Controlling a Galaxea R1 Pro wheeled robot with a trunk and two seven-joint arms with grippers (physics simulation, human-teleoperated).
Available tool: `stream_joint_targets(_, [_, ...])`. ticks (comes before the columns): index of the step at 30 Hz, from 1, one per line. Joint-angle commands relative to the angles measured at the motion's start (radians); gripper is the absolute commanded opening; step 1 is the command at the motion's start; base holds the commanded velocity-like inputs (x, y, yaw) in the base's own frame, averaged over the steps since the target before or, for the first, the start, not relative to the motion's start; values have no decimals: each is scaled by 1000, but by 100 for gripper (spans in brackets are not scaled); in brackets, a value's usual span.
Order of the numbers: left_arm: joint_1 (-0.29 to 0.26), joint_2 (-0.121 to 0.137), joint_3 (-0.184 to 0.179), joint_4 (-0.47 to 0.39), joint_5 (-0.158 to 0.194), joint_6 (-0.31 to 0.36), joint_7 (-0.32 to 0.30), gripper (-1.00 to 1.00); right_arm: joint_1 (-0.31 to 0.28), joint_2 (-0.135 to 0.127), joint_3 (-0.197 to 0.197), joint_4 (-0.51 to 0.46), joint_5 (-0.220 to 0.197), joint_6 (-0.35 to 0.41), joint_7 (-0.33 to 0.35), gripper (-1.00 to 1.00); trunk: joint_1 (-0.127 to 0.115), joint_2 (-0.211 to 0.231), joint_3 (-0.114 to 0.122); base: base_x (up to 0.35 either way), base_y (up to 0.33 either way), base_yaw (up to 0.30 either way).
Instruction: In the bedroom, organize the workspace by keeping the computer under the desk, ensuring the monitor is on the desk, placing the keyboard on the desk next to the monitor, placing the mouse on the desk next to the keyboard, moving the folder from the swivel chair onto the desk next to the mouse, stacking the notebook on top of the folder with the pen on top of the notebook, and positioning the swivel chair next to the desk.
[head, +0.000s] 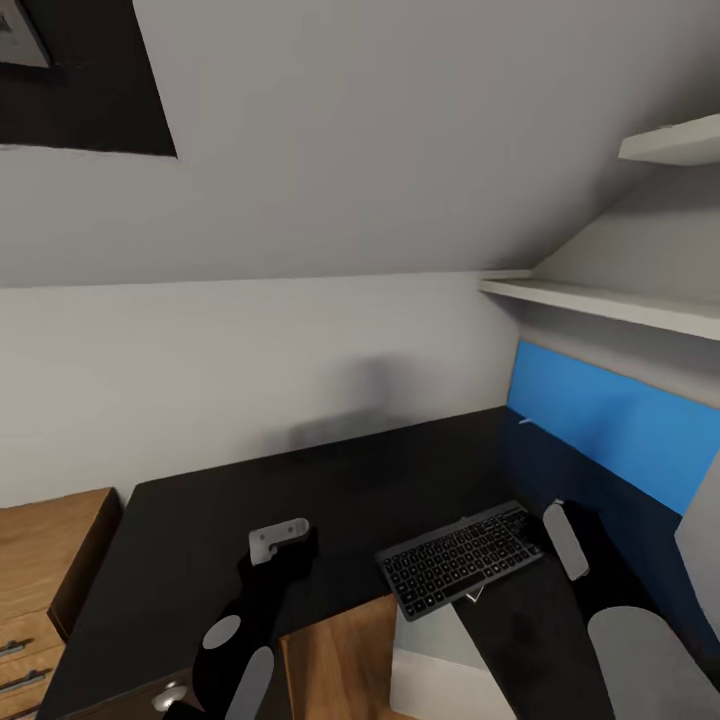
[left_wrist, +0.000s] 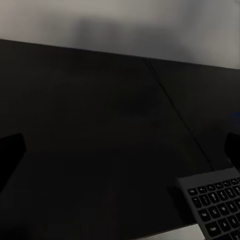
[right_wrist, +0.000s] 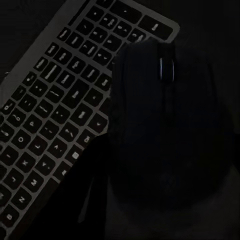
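Observation:
The black desk (head: 250, 500) runs along the wall and turns toward me on the right. The slim black keyboard (head: 462, 558) lies slanted at the desk's inner front edge, and its end shows in the left wrist view (left_wrist: 215, 200). My right gripper (right_wrist: 160, 150) hovers over the keyboard's (right_wrist: 50, 115) right end. It is shut on the black mouse (right_wrist: 165, 100), which looks lifted above the keys. In the head view the right wrist (head: 565, 540) stands just past that end. My left gripper (left_wrist: 120, 150) is open over bare desk top, left of the keyboard (head: 300, 545).
A light wood cabinet (head: 50, 560) stands at the desk's left end. White shelves (head: 620, 305) hang on the right wall above a bright blue panel (head: 610, 420). A silver drawer knob (head: 170, 697) shows below the desk's front edge.

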Motion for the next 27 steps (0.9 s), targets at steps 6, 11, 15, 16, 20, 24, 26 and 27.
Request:
stream_joint_targets(6, [-1,0,-1,-1,9,3,9,100,14,61,1,-41,-11,5,-134,-100,-23,41,17,0,0,239])
stream_joint_targets(11, [-1,0,-1,-1,9,3,9,100,19,75,3,-46,-9,5,-160,-100,-42,76,33,0,0,270])
stream_joint_targets(15, [-1,0,-1,-1,9,3,9,100,20,78,3,-46,-9,6,-162,-100,-57,104,46,0,0,272])
stream_joint_targets(16, [-1,0,-1,-1,9,3,9,100,20,78,4,-46,-9,6,-162,-100,-61,111,49,0,0,273])
stream_joint_targets(20, [-1,0,-1,-1,9,3,9,100,30,79,47,-46,-9,4,-162,-100,-77,139,61,0,0,273])
stream_joint_targets(24, [-1,0,0,-1,8,3,9,100,34,85,74,-45,-10,4,-161,-100,-77,139,61,0,0,273])
stream_joint_targets(26, [-1,0,0,-1,8,3,9,100,34,90,76,-45,-11,4,-161,-100,-77,139,61,0,0,273])
stream_joint_targets(27, [-1,0,0,-1,8,3,9,100,34,91,76,-45,-11,4,-161,-100,-77,139,61,0,0,273])
